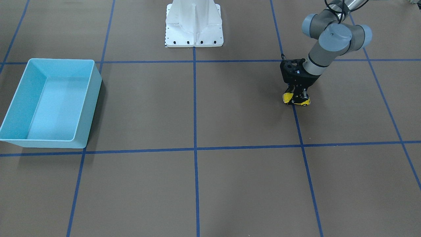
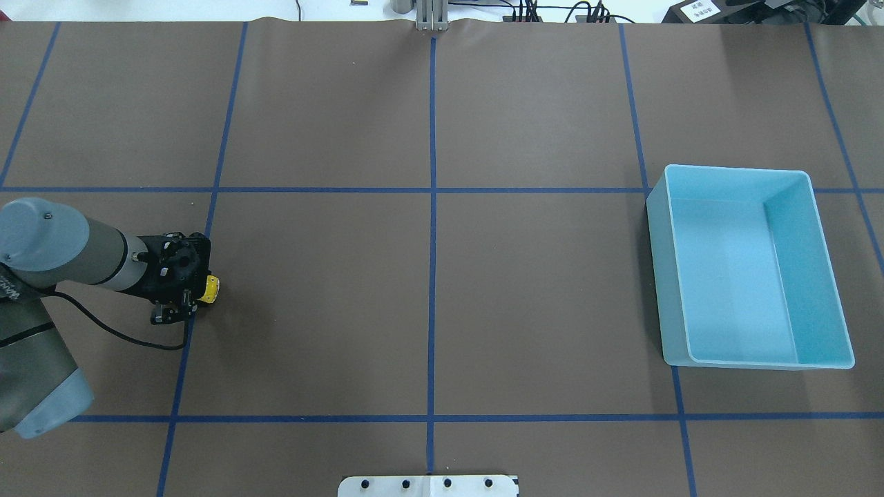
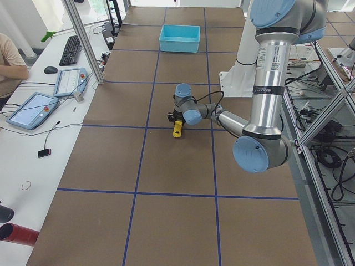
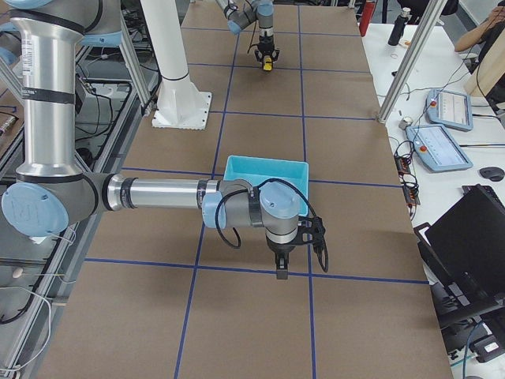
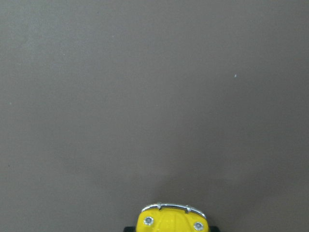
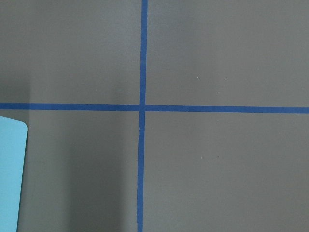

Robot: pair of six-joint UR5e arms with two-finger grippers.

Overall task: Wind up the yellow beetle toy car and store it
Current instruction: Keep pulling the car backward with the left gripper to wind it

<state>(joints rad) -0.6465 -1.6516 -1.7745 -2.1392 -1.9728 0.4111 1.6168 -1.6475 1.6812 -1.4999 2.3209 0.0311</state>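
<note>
Brown table (image 1: 246, 108) (blue tape grid (image 1: 194, 98)), black keyboard (image 3: 70, 50) alongside.

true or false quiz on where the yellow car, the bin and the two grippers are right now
1. The yellow beetle toy car is in the blue bin. False: it is on the table, at the left gripper.
2. The blue bin is empty. True.
3. The left gripper's fingers straddle the car. True.
4. The right gripper is next to the car. False: it hangs by the bin, far from the car.
</note>
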